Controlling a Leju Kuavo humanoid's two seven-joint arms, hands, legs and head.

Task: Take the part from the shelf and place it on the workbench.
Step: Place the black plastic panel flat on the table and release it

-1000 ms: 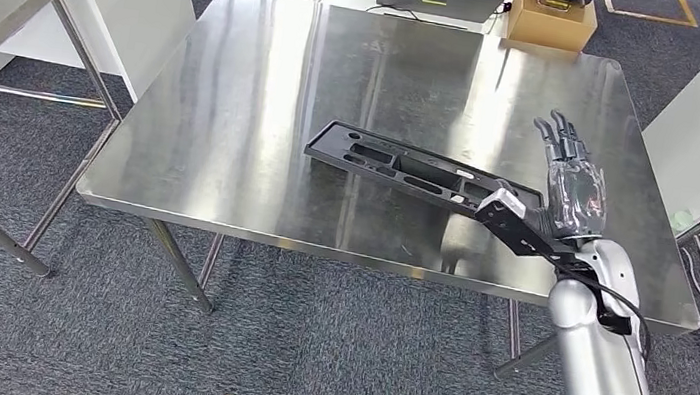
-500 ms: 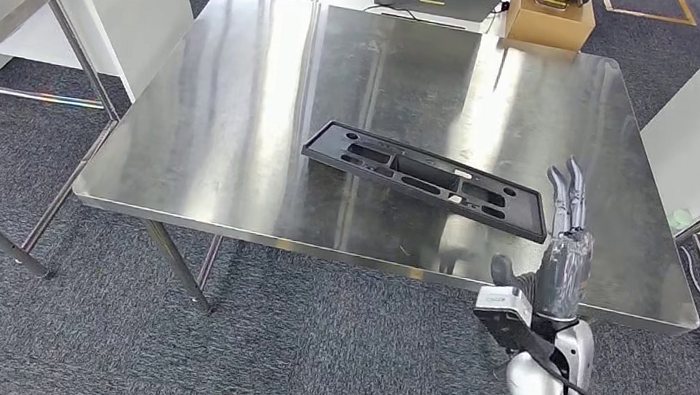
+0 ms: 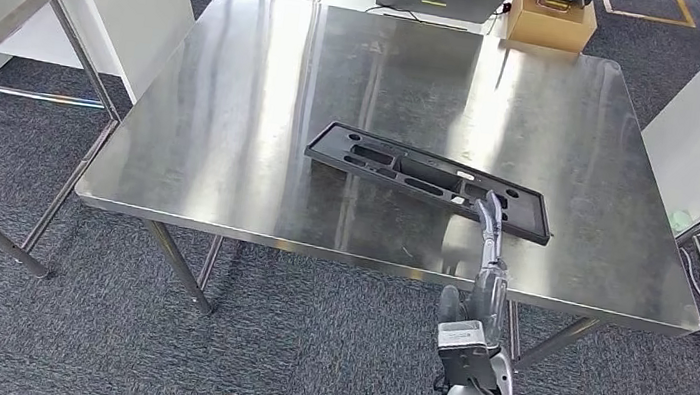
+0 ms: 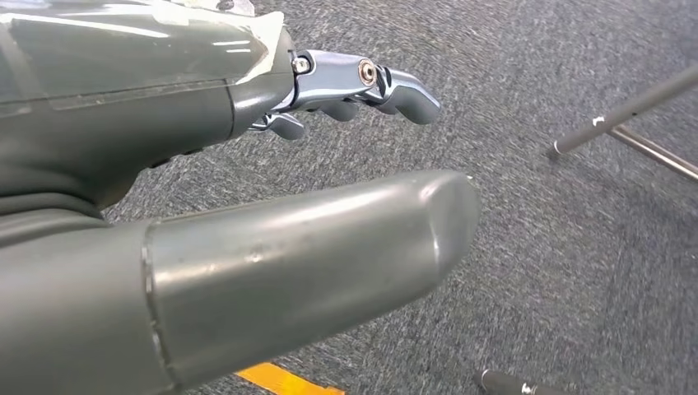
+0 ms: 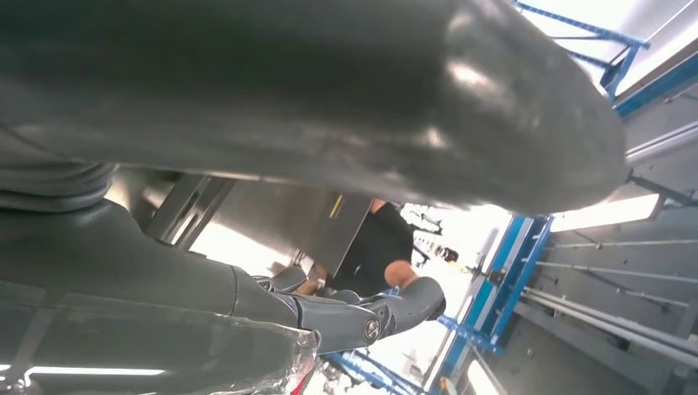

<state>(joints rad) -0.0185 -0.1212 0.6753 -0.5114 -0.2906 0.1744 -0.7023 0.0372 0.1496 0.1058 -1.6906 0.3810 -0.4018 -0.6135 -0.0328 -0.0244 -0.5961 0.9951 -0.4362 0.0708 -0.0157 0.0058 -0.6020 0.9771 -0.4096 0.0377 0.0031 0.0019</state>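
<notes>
Steel counter [image 3: 238, 93] is standing on grey carpet [image 3: 58, 323]. Black part [image 3: 426, 179], a long flat tray-like piece, is lying flat on the counter near its front edge, touching no hand. Right hand [image 3: 485, 275] is pointing up in front of the counter's front edge, fingers straight and apart, holding nothing. Left hand [image 4: 206, 164] is hanging over the carpet, fingers apart, holding nothing. Cardboard box [image 3: 553, 16] is sitting beyond the counter.

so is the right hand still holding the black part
No: the black part lies flat on the workbench, and the right hand has drawn back past the near edge with nothing in its fingers.
</notes>
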